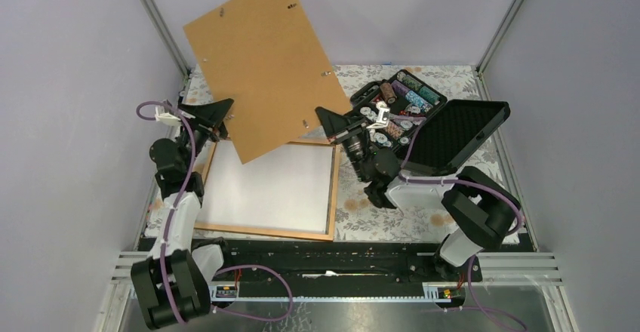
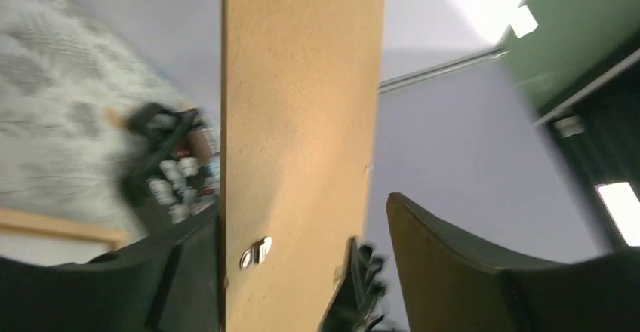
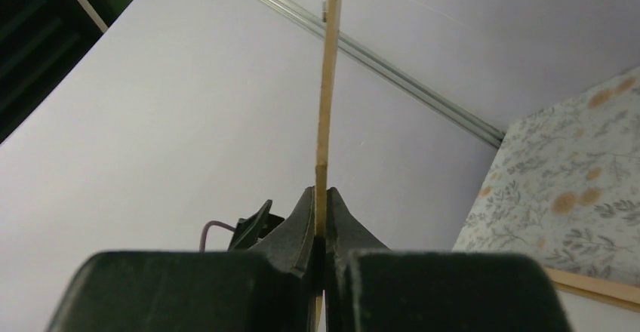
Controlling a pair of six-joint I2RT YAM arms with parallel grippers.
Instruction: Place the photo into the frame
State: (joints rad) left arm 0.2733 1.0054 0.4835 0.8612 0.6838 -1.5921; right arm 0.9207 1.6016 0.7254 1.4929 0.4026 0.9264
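Pinching the board (image 1: 260, 60) by one edge, right fingers (image 3: 298, 230) may let it swing and fall; left fingers (image 2: 453, 256) are spread beside it. Below it, the photo (image 1: 268, 189) lies in the frame (image 1: 334, 189).

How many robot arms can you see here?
2. The left arm is along the left edge of the frame; the right arm is right of it, beside the case, with the right tool pinching the board.

Photo (image 1: 264, 185), white back up, flat inside thin orange-tan frame (image 1: 264, 232)
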